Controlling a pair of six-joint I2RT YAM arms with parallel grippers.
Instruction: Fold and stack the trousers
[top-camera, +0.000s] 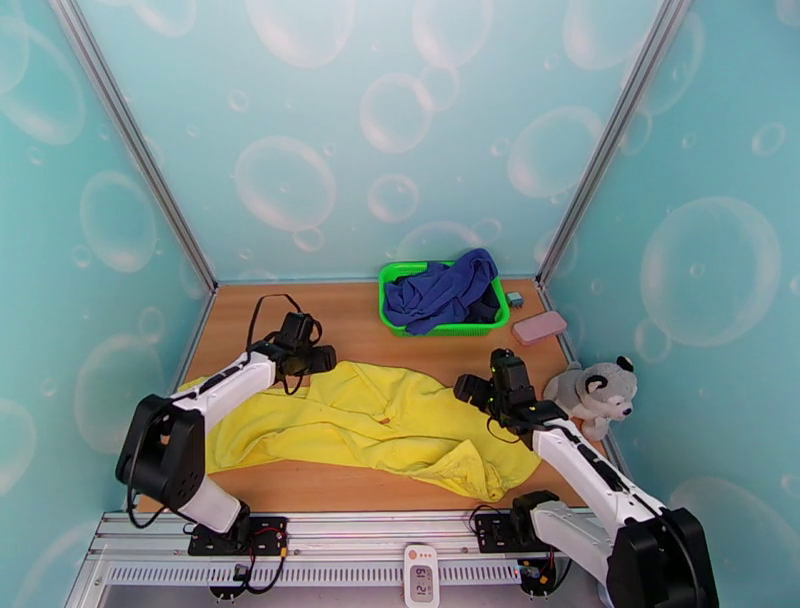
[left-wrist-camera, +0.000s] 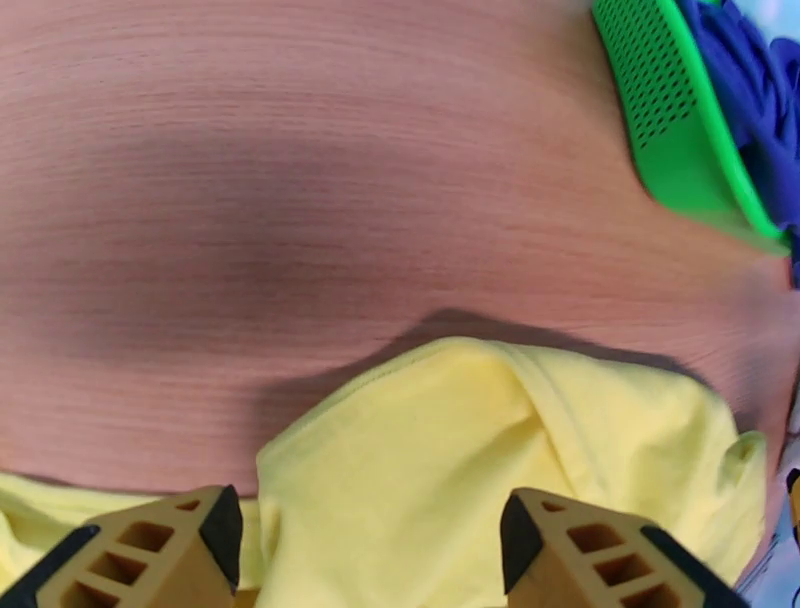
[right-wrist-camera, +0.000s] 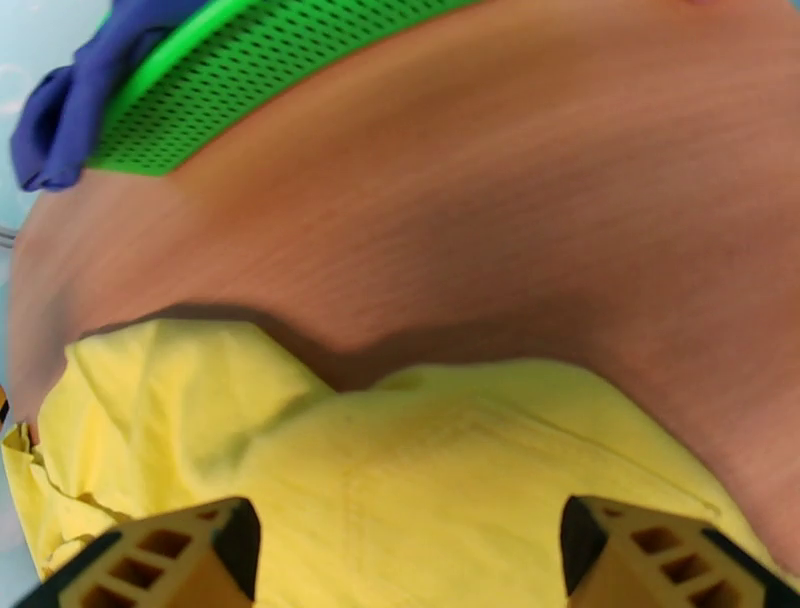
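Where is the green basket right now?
Top view: the green basket sits at the far edge of the table, right of centre, holding blue cloth, beyond the trousers.

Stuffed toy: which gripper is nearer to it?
Right. The right gripper hovers close beside the stuffed toy, over the trousers; the left gripper is far across them.
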